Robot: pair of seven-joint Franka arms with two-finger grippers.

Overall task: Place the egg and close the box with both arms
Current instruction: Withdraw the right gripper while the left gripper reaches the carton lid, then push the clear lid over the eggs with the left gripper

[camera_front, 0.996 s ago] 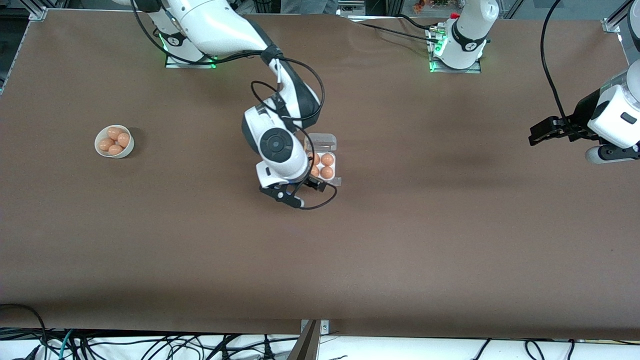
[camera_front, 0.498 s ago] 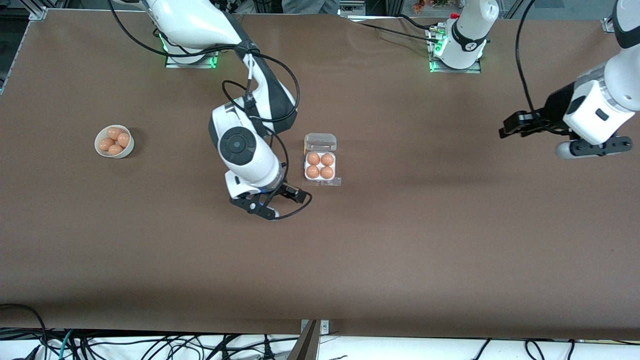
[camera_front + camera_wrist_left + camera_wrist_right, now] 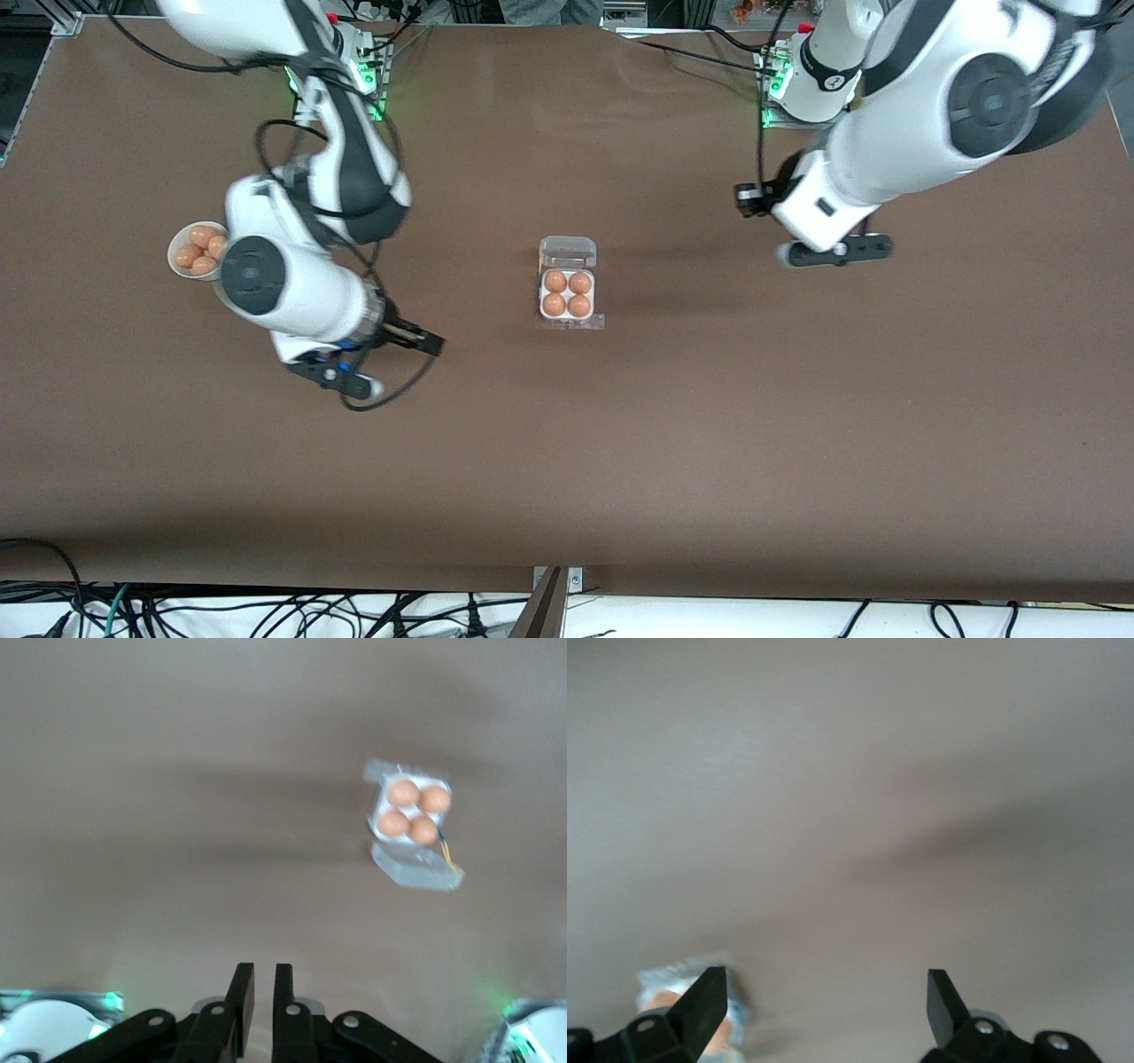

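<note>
Right tool (image 3: 423, 340), jaws spread wide and empty, hangs over bare worktop (image 3: 567, 461) between bowl (image 3: 200, 251) and box (image 3: 568, 285). Box mid-worktop, four eggs (image 3: 567, 293) seated, clear lid (image 3: 568, 252) open and lying flat on the side away from the camera. Lid likely thin, springy, slippery; best pushed at its free edge. Left tool (image 3: 263, 979), fingers nearly together and empty, hovers toward its own end.

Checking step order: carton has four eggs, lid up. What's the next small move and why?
Probably bring the left pincer over the carton's raised lid to tip it shut. All four cells hold eggs, the lid still stands open, and the right pincer hangs open and empty nearer the bowl.
</note>
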